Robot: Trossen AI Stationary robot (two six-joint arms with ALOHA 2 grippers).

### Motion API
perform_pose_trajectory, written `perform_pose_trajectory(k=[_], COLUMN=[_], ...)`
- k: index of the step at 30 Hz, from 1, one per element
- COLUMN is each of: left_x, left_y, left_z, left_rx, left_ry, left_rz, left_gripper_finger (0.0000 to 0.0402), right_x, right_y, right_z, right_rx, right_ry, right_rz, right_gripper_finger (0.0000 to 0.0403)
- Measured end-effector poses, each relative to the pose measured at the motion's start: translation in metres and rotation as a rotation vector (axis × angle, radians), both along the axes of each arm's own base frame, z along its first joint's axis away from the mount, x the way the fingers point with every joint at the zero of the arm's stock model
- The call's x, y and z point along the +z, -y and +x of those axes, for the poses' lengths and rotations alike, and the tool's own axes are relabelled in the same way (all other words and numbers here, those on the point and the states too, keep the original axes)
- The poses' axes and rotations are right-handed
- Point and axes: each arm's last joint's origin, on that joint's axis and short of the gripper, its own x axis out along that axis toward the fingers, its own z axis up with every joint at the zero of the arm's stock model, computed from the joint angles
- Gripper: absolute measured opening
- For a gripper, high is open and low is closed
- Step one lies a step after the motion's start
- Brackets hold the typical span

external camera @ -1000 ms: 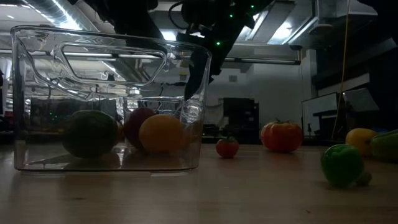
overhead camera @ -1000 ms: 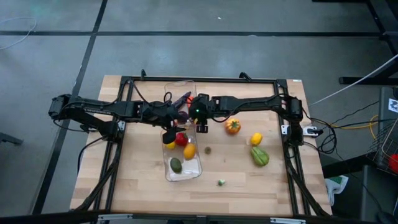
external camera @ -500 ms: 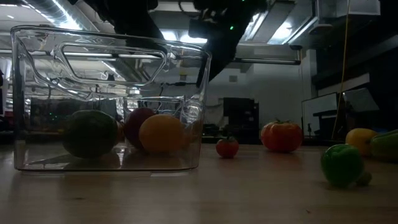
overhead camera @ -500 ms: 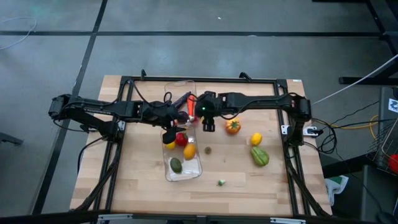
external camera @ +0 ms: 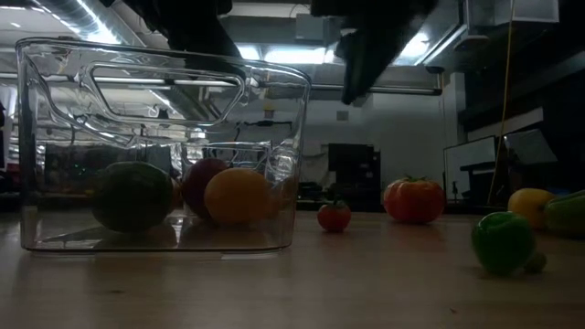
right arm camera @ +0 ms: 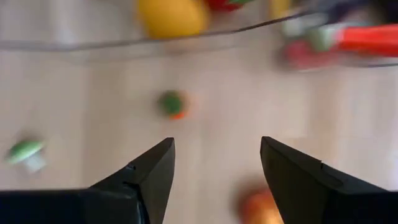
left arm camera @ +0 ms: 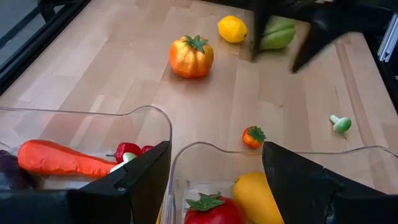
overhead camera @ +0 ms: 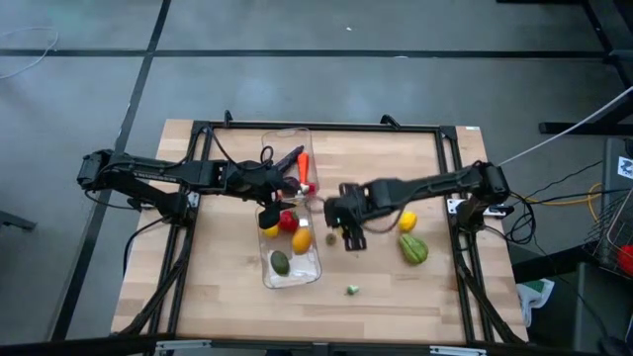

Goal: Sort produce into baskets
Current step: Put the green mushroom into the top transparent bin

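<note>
Right gripper (overhead camera: pixel 348 235) hovering with jaws apart, empty, small tomato (right arm camera: pixel 171 104) ahead of its fingertips, bin (overhead camera: pixel 293 272) beyond, left gripper (overhead camera: pixel 280 203) spread wide over bins.

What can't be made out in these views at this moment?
- High view: the left gripper covers part of the far basket; its full contents stay hidden.
- Low view: the near basket blocks the second one behind it.
- Right wrist view: motion blur; the small green-topped piece cannot be identified.
- Left wrist view: the purple item is cut off by the edge.
</note>
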Motion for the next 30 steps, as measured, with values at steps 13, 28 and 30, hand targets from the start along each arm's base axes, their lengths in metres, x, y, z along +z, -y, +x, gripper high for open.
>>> perform_pose_trajectory(k=[13, 28, 30], left_x=[0.0, 0.0, 0.0], left_y=[0.0, 0.0, 0.0], left_z=[0.0, 0.0, 0.0], left_rx=[0.022, 0.029, 0.03], left_ry=[0.004, 0.005, 0.006], left_rz=[-0.03, -0.04, -0.04], left_gripper_finger=[0.025, 0.025, 0.025], right_x=[-0.045, -0.098, -0.099], right_y=[-0.085, -0.124, -0.125], right_z=[-0.039, -0.053, -0.049], right_rx=[0.252, 0.375, 0.368], right_ry=[-0.175, 0.014, 0.054], right_rz=[0.039, 0.112, 0.148], right_gripper_finger=[0.0234, 0.0234, 0.0234])
